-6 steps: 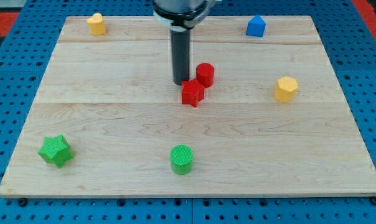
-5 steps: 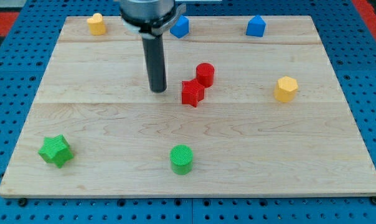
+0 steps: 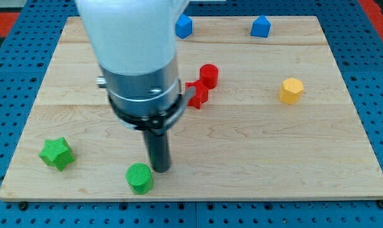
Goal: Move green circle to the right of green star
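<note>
The green circle (image 3: 139, 177) lies near the board's bottom edge, left of centre. The green star (image 3: 56, 153) lies at the bottom left, well apart from the circle and a little higher in the view. My tip (image 3: 160, 168) is on the board just to the right of the green circle and slightly above it, close to or touching its right side. The arm's large body hides the board's upper left middle.
A red star-like block (image 3: 196, 94) and a red cylinder (image 3: 208, 75) sit together at the centre. A yellow hexagon (image 3: 291, 90) lies at the right. Two blue blocks (image 3: 184, 26) (image 3: 260, 26) lie along the top edge.
My tip has moved from the board's centre down to the bottom. The green circle has slid left toward the green star. The yellow block at top left is now hidden by the arm.
</note>
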